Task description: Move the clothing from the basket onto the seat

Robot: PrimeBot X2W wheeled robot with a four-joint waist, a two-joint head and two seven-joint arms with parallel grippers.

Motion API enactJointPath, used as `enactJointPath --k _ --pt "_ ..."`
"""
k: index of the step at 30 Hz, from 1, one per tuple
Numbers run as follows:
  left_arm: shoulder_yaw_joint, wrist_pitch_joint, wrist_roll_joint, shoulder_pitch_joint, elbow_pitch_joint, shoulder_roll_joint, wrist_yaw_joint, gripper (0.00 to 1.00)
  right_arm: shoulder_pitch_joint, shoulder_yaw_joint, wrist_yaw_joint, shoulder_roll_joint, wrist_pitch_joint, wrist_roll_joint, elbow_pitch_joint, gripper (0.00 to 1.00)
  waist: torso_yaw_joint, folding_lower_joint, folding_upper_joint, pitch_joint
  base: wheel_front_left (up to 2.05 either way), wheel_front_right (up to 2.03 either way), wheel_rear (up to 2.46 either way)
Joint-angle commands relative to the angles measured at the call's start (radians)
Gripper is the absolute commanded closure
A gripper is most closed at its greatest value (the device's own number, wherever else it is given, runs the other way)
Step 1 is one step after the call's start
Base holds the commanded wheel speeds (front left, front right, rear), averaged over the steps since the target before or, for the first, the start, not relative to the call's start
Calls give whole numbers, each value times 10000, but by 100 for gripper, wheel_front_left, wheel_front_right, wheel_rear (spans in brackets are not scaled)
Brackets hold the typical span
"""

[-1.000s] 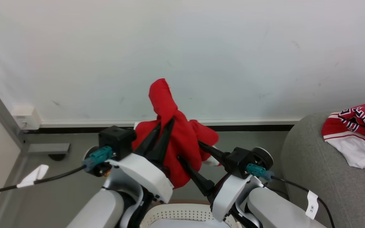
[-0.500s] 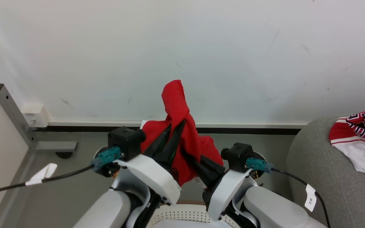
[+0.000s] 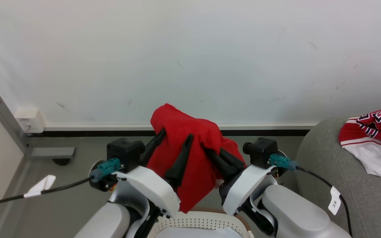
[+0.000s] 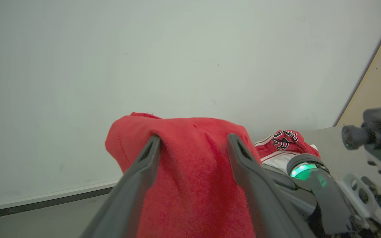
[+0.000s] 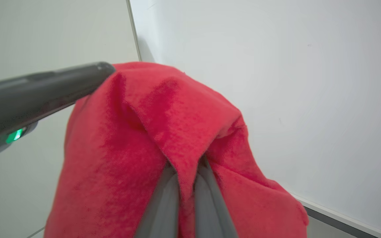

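**Current step: transfer, garment lifted.** The red garment [image 3: 190,155] hangs in the air above the laundry basket [image 3: 193,222], clear of its brown rim. It has not yet been carried to the seat [image 3: 342,191].

**Gripper state.**
- Left gripper [image 3: 175,136]: the two fingers stand wide apart. They clamp nothing, and the cloth hangs behind the spread fingers.
- Right gripper [image 5: 185,180]: the fingers are closed together on a raised fold of the same garment. This appears to be the only true pinch on it.

**Position of task items.** A second garment, a red-and-white jersey [image 3: 372,142] with black-and-white lettering, already lies on the seat at the robot's right. What remains inside the basket cannot be told.

**Next move, as judged.**
1. Back the left fingers away from the cloth, then carry the garment to the robot's right until it is over the grey cushion.
2. Keep the hanging lower edge above the seat's rounded edge.
3. Lower the garment, then open the right gripper.
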Motion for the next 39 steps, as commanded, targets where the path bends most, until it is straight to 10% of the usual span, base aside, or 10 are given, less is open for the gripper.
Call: enactJointPath --k 1,39 --pt "-16 -77 -75 173 58 89 -42 0 101 -187 -22 -11 -22 -109 29 100 -18 -1 -1 0 0 0 0" --pt "-306 -375 -156 775 -147 474 -49 0 458 -2869 -23 -360 -23 -2185 -285 100 -2263 -1 -1 508 0 0 0"
